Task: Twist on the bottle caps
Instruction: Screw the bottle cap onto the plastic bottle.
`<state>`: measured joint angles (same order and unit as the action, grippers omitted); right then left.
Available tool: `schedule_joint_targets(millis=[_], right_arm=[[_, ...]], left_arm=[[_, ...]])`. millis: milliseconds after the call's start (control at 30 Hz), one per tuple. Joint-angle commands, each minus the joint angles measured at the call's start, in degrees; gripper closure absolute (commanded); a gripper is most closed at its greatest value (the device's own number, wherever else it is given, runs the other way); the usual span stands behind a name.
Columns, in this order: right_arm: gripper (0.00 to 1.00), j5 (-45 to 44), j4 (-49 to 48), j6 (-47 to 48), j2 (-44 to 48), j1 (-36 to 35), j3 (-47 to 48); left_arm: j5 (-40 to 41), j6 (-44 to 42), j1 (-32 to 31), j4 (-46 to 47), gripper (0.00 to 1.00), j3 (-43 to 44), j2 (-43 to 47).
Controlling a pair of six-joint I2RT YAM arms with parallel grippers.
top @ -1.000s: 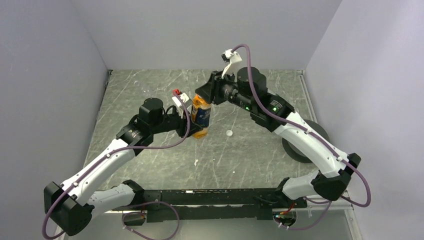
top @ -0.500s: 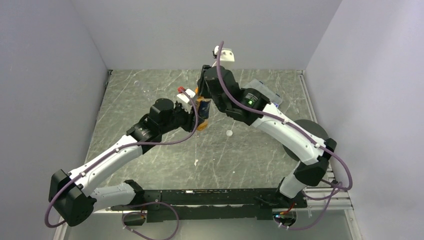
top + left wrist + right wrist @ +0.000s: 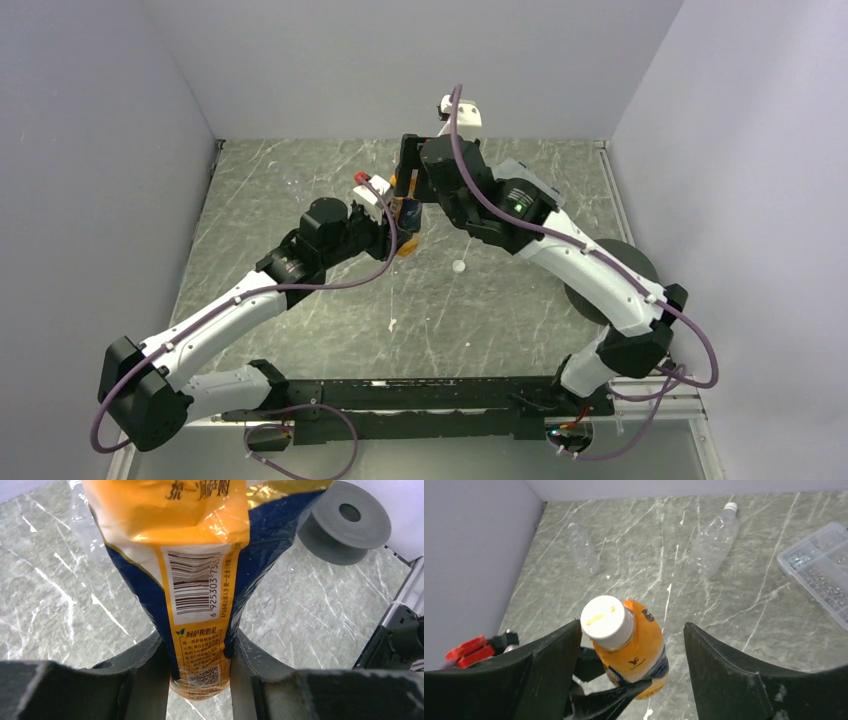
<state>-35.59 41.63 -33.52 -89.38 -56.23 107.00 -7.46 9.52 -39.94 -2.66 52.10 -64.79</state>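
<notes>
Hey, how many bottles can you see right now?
3. The orange bottle is gripped in the left tool. A clear bottle lies by the wall, and a white-capped bottle lies farther right in the right wrist view. Others may hide behind the arms.

Orange bottle (image 3: 642, 656), white cap (image 3: 607, 621), right gripper (image 3: 631, 630) spread

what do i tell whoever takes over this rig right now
Left hand: shut on the lower part of the orange bottle.
Right hand: open, straddling the white cap on that bottle, not touching it.
On the table: a capped clear bottle and a second clear bottle, its neck too faint to judge, both lying down; one loose cap near the middle.
Done: cap seated on the orange bottle; tightness unknown.
Left: grip it, twist, then check the second bottle.
</notes>
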Motion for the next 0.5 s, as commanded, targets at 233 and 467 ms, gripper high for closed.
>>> schedule_joint_targets(millis=[233, 467], right_arm=[[0.01, 14.6, -7.0, 7.8, 14.8, -0.4, -11.0], [0.0, 28.6, -8.4, 17.1, 23.9, 2.7, -17.5]], left_arm=[[-14.4, -3.0, -0.3, 2.8, 1.0, -4.1, 4.5], [-32.9, -7.1, -0.1, -1.4, 1.0, -4.3, 6.0]])
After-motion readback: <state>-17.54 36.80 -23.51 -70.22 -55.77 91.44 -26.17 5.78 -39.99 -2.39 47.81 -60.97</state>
